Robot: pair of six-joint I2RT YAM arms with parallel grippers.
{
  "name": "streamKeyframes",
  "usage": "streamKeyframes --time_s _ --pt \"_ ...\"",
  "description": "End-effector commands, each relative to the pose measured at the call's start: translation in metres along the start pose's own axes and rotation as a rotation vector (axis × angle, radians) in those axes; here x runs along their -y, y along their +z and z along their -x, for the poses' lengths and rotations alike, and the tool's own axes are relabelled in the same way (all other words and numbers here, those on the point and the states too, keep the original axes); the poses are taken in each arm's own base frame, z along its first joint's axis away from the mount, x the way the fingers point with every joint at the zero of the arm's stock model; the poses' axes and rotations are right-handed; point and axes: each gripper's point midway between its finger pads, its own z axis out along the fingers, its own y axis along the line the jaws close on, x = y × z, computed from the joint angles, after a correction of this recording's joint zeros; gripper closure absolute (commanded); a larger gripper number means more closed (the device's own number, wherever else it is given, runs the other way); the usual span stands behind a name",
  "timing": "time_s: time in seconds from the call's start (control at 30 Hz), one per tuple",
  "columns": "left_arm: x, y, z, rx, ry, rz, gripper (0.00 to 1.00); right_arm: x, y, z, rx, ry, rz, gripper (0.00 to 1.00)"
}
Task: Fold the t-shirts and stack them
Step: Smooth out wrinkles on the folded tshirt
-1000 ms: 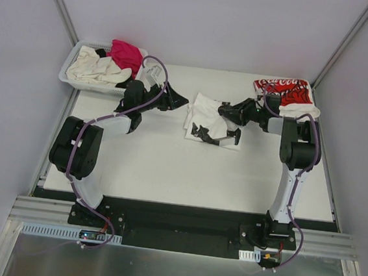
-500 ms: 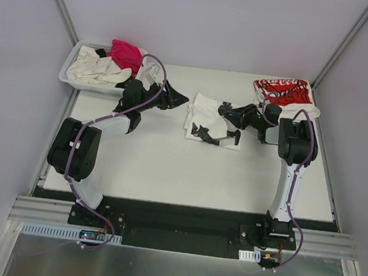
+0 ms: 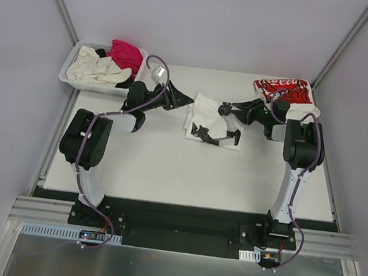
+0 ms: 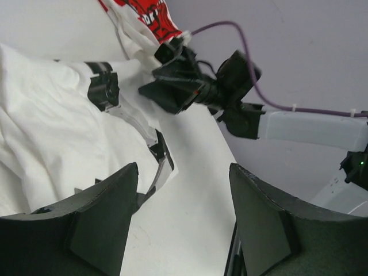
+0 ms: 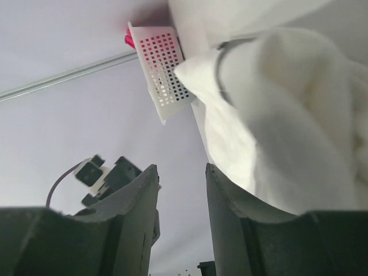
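The white shirt point(image 3: 202, 114) with the black print is lying crumpled in the middle of the tabletop point(image 3: 168, 169), between the two arms. It is looking light, limp and thin. It will probably be sagging and bunching as soon as it is lifted, so one pinch is unlikely to be controlling its shape. The better hold seems to be at two separated spots on a hem or the shoulder seam, one per arm, each pinching a single layer at the edge rather than a thick fold.

The left jaws are standing wide and empty just beside the shirt's left edge. The right jaws are standing narrowly apart with nothing between them, with white cloth bulging right beside one finger.

Two shirts are sitting on the tabletop: the white one, and the red-print shirt point(image 3: 283, 90) bundled at the far right corner. White cloth is peeking from under that one, and I cannot tell whether it is a separate shirt. In the basket point(image 3: 78, 82) at the far left at least three are showing: cream point(image 3: 90, 67), magenta point(image 3: 125, 54) and a scrap of black point(image 3: 101, 53). The pile is hiding the exact number.
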Motion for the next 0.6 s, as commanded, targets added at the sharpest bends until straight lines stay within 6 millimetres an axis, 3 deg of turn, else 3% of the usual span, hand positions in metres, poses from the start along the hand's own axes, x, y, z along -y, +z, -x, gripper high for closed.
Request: streamKeyframes --time_s 0.0,0.2,0.27,0.3,0.33,0.37,0.4,0.43,0.47,0.5,0.57 --pt "0.02 0.002 0.002 -0.044 -0.008 -0.162 0.36 -0.075 -0.037 0.006 0.046 -0.209 0.054 0.58" --pt "0.018 -0.002 -0.001 -0.084 0.083 -0.192 0.37 -0.073 -0.076 0.021 0.144 -0.334 -0.018 0.57" --pt "0.012 -0.005 -0.004 -0.103 0.093 -0.13 0.37 -0.077 -0.088 0.022 0.172 -0.361 -0.03 0.56" --pt "0.022 -0.008 0.001 -0.089 0.207 -0.122 0.37 -0.074 -0.091 0.024 0.195 -0.39 -0.053 0.57" --pt "0.018 -0.008 0.008 -0.057 0.251 -0.063 0.37 -0.072 -0.094 0.024 0.209 -0.418 -0.077 0.57" --pt "0.006 -0.012 -0.002 -0.102 0.229 0.032 0.36 -0.077 -0.097 0.019 0.223 -0.46 -0.103 0.57" --pt "0.013 -0.015 0.007 -0.086 0.359 0.064 0.36 -0.062 -0.103 0.024 0.265 -0.451 -0.226 0.56" --pt "0.015 -0.015 0.003 -0.098 0.396 0.1 0.36 -0.054 -0.109 0.027 0.28 -0.547 -0.311 0.56" --pt "0.002 -0.019 0.004 -0.091 0.412 0.211 0.36 -0.053 -0.113 0.024 0.303 -0.59 -0.376 0.57" --pt "0.012 -0.02 0.002 -0.087 0.527 0.253 0.36 -0.04 -0.128 0.036 0.396 -0.641 -0.511 0.6" --pt "0.015 -0.024 0.005 -0.064 0.571 0.299 0.36 -0.046 -0.13 0.045 0.435 -0.657 -0.498 0.74"
